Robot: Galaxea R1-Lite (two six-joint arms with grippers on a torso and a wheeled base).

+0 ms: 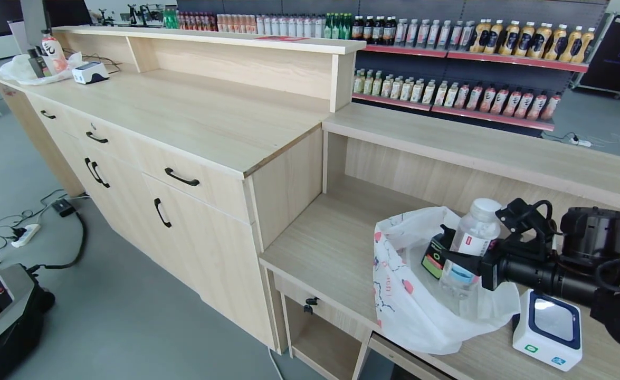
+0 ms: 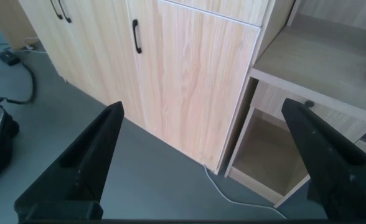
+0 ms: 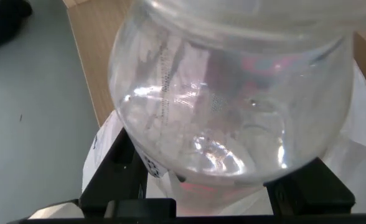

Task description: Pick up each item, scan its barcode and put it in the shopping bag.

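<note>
Shopping bag [image 1: 410,301]: white plastic with a red print, mouth open, standing on the lower counter [image 1: 331,237].
Bottle [image 1: 472,240]: clear with a white cap, near upright, its lower part inside the bag's mouth.
Bag contents: a dark item with a green and red label [image 1: 433,259] sits beside the bottle.
Right gripper [image 1: 455,254]: clamped on the bottle's body.
Left gripper [image 2: 203,109]: fingers well apart, holding nothing, above the floor by the cabinet doors.
Scanner [image 1: 548,330]: just beside the bag.

Bright, even illumination; shadows lie soft beneath the surface [image 1: 193,121]. Straight edges bow toward the head view's margins. Glare spots fleck the clear bottle [image 3: 233,106], out of focus; left end effector [image 2: 203,104] fingers silhouetted dark.
</note>
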